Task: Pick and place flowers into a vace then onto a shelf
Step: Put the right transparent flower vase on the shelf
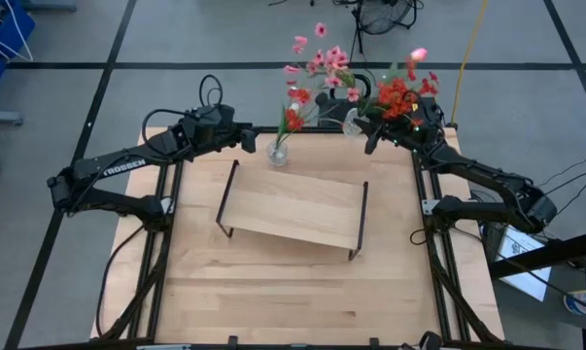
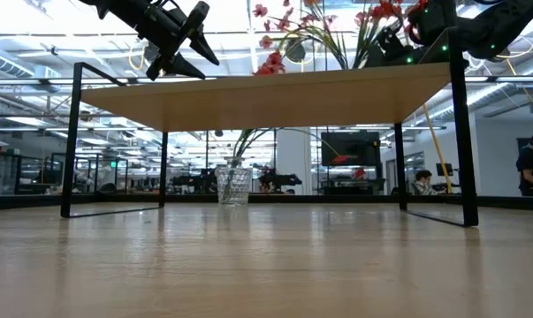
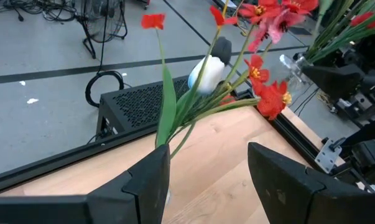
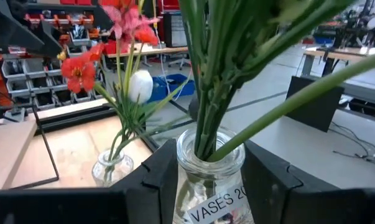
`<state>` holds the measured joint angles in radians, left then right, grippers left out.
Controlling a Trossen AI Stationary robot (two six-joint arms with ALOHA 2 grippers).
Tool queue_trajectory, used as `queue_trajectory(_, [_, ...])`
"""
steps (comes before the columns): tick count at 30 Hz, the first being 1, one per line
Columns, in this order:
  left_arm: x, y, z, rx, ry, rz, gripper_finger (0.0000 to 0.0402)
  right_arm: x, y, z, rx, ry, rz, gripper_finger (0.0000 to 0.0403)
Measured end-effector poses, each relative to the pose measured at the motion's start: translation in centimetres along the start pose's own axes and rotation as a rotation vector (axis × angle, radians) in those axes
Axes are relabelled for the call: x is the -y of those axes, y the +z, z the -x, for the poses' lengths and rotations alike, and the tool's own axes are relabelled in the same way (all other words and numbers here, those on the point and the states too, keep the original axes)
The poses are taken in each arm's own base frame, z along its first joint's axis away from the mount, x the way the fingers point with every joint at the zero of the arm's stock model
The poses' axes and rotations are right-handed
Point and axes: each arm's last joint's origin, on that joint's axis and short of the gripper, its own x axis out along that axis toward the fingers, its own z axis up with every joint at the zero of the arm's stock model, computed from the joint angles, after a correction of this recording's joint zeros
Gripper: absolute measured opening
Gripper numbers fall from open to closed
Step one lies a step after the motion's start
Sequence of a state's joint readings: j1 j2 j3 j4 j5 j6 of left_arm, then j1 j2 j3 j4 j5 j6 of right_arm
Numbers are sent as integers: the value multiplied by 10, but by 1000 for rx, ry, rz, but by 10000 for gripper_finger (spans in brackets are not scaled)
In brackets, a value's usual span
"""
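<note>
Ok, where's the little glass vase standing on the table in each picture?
High view: the little vase stands just behind the shelf.
Low view: the little vase shows under the shelf, near the middle.
Left wrist view: hidden by a finger; only its flowers show.
Right wrist view: the little vase stands beyond the labelled vase.
Shared landmark: the shelf, in all but the left wrist view.

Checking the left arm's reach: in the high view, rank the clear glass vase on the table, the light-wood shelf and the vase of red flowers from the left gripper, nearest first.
1. Clear glass vase on the table, just right of the left gripper.
2. Light-wood shelf, mid-table.
3. Vase of red flowers, held in the right gripper at the back right corner.
</note>
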<state>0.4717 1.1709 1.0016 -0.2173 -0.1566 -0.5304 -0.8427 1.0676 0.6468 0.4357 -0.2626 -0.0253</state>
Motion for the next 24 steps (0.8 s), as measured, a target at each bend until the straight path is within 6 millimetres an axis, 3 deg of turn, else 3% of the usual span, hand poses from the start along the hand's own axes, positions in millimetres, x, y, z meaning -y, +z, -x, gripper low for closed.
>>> queue_trajectory(12, [0, 0, 0, -2, -1, -2, 218, 0, 3, -1, -7, 6, -6, 131])
queue_trajectory(21, [0, -1, 0, -6, 2, -3, 218, -4, -3, 0, -66, 136, -34, 131])
queue_trajectory(24, [0, -1, 0, -6, 2, -3, 218, 0, -7, 0, -115, -25, -32, 131])
